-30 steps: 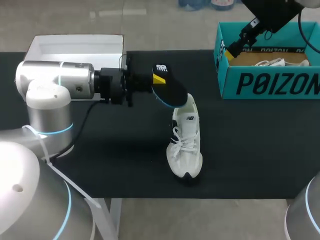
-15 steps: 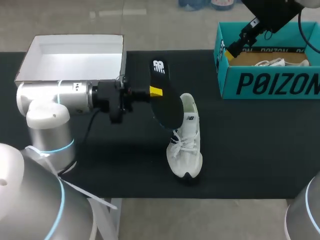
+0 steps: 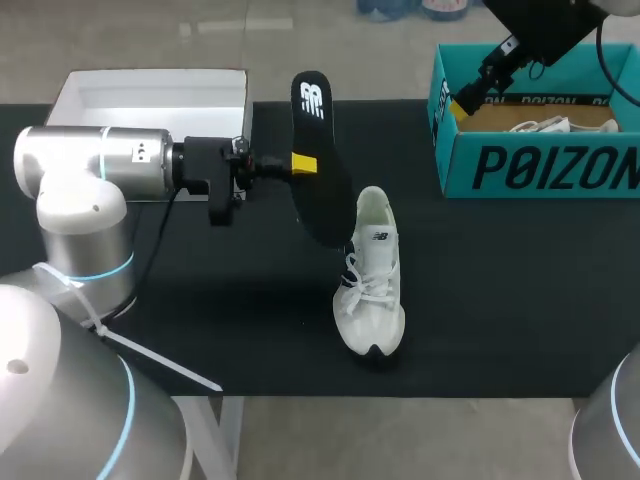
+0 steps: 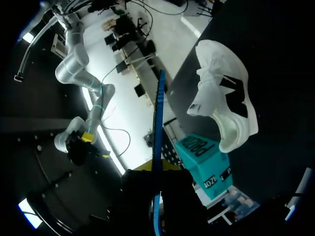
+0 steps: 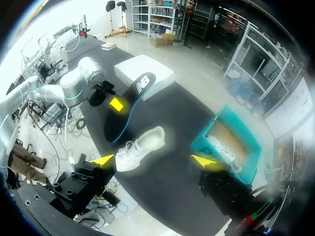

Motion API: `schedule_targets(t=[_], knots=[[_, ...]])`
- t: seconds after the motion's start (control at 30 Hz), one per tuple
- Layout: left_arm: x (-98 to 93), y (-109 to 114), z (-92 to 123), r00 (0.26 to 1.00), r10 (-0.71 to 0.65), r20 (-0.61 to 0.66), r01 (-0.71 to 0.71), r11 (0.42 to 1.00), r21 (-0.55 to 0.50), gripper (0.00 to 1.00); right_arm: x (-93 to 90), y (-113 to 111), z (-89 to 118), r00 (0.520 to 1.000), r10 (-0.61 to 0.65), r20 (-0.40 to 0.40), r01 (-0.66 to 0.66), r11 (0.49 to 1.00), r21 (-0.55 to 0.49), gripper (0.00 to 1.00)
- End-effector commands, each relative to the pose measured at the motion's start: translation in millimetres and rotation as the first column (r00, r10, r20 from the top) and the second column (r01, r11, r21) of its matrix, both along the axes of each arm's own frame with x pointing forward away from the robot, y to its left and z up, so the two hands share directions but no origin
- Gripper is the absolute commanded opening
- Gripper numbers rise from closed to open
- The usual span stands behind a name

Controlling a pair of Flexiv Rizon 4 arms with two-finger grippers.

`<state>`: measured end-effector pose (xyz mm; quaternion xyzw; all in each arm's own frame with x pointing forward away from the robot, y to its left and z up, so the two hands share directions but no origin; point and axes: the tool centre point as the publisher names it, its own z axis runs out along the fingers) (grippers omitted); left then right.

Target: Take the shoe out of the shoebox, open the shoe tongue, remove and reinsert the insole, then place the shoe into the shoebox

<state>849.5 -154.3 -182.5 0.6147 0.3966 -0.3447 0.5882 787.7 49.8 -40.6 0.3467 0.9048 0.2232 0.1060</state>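
Note:
My left gripper (image 3: 303,163) is shut on a black insole (image 3: 322,200), holding it roughly flat above the table, just behind and left of the white shoe (image 3: 372,275). The shoe lies on the black table with its toe toward the front edge. In the left wrist view the insole (image 4: 158,113) runs edge-on out from between the fingers of the left gripper (image 4: 157,169), with the shoe (image 4: 224,98) beside it. My right gripper (image 5: 154,161) hangs open and empty high over the teal shoebox (image 3: 540,150), looking down on the insole (image 5: 130,103), the shoe (image 5: 140,147) and the teal shoebox (image 5: 229,142).
A white box lid (image 3: 150,100) lies at the back left, behind the left arm. Some white thing lies inside the teal shoebox at the back right. Bare black table lies between the shoe and the shoebox.
The left gripper has turned the insole, so it now lies flatter. The shoe and the right arm have not moved.

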Motion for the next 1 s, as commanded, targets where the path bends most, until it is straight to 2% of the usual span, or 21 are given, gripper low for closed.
schedule_targets(t=[0.03, 0.27, 1.0], knots=[[25.2, -6.4, 0.7, 0.999, -0.044, 0.005, 0.043, 0.998, 0.04, 0.0, 1.1, 1.1, -0.7, 1.0, -0.002, -0.001, 0.002, 1.0, -0.002, 1.0], [51.1, -11.4, -1.3, 1.0, -0.009, -0.006, 0.01, 0.996, 0.086, 0.0, 1.1, 1.1, -0.7, 1.0, -0.002, -0.001, 0.002, 1.0, -0.002, 1.0], [51.1, -11.4, -1.3, 1.0, -0.009, -0.006, 0.01, 0.996, 0.086, 0.0, 1.1, 1.1, -0.7, 1.0, -0.002, -0.001, 0.002, 1.0, -0.002, 1.0]])
